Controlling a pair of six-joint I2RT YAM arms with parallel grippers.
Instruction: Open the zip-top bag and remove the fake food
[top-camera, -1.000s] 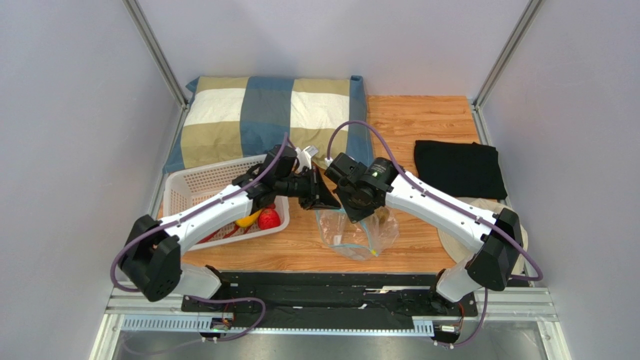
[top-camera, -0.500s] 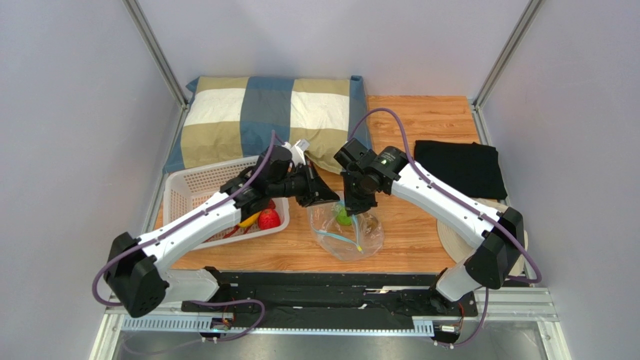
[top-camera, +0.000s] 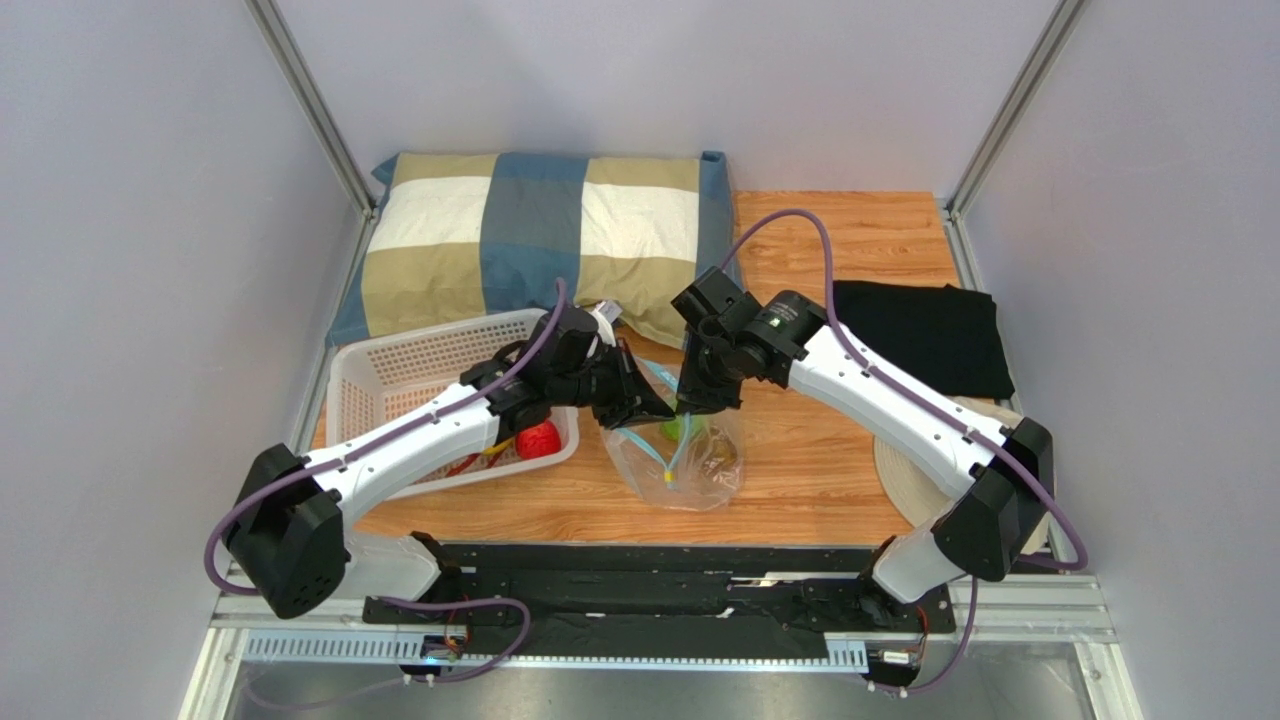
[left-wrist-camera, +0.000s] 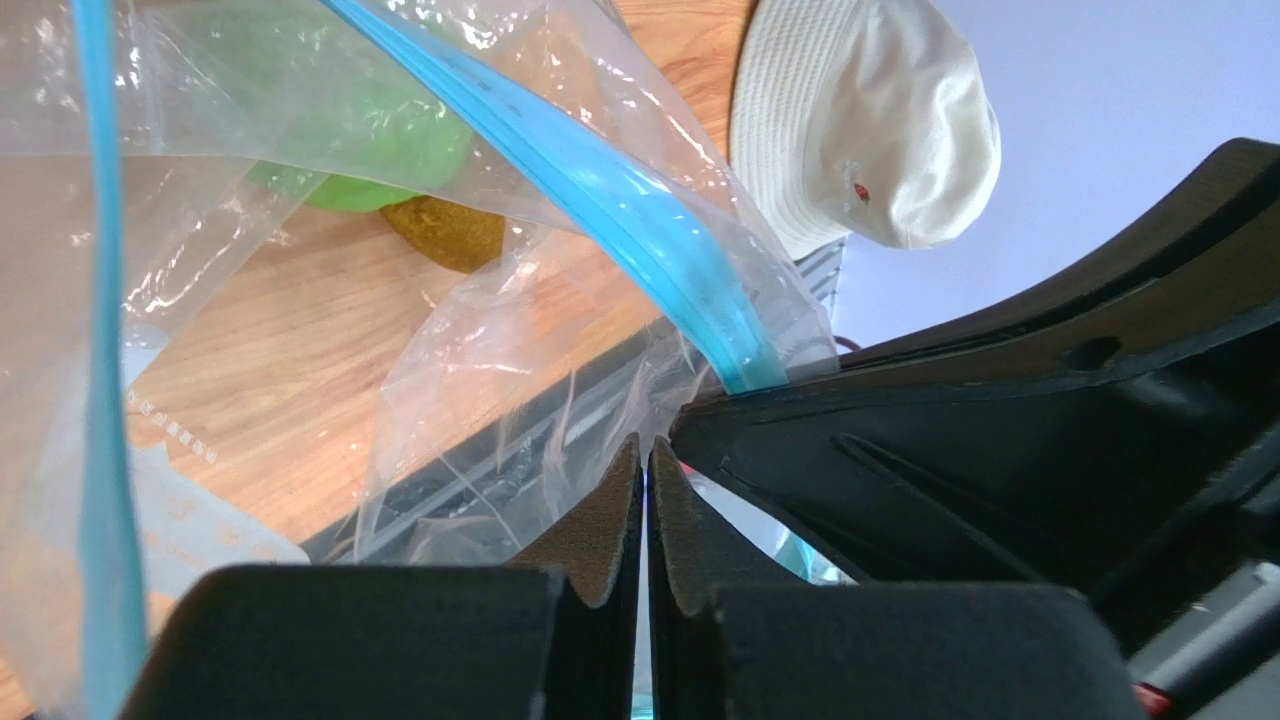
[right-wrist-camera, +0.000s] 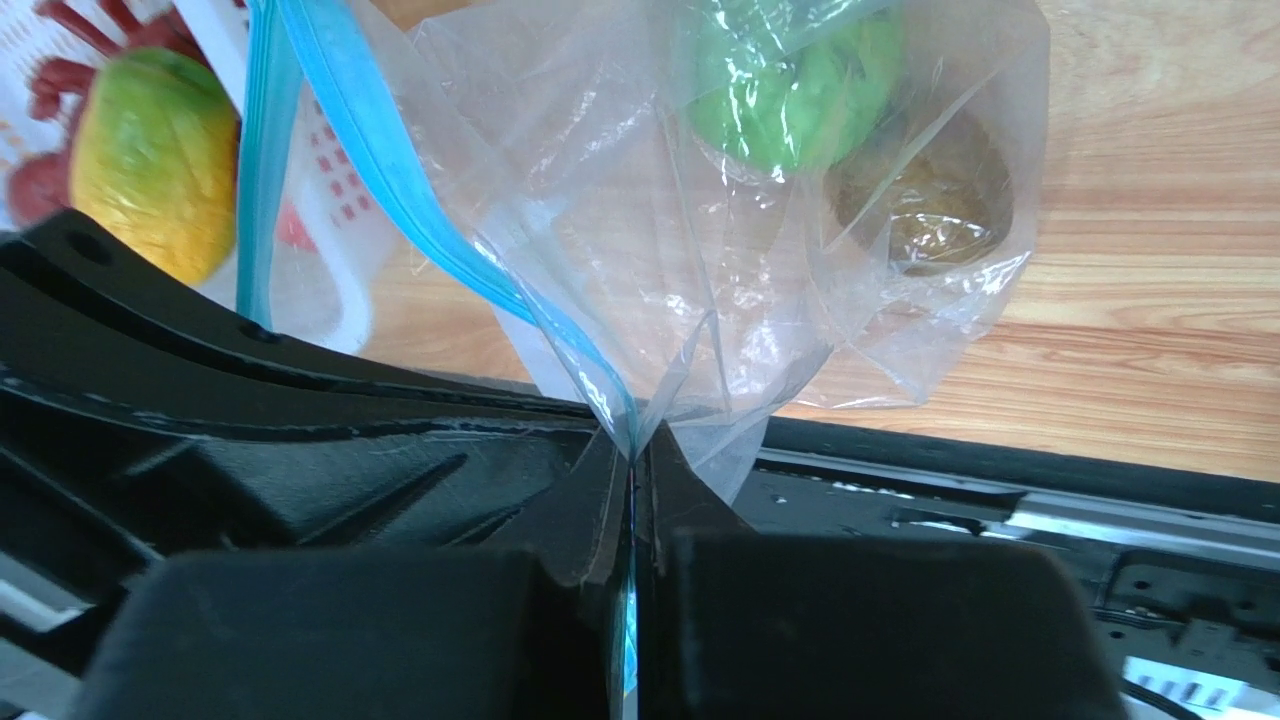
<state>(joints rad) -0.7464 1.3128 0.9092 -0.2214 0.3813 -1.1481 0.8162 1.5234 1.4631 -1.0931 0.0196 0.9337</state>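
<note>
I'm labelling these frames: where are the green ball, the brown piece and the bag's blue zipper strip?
green ball (right-wrist-camera: 789, 75), right wrist view, on its middle.
brown piece (right-wrist-camera: 924, 195), right wrist view, on its middle.
blue zipper strip (right-wrist-camera: 403, 188), right wrist view, halfway along its length.

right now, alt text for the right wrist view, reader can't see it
The right gripper is shut on the zip-top bag, pinching it beside the blue zipper strip. Inside the bag are a green leafy ball and a brownish piece; a yellow-orange mango lies in the white basket at upper left.

clear zip-top bag (top-camera: 679, 468), mouth parted, holds green leafy ball (right-wrist-camera: 789, 75) and brownish piece (right-wrist-camera: 924, 188).
</note>
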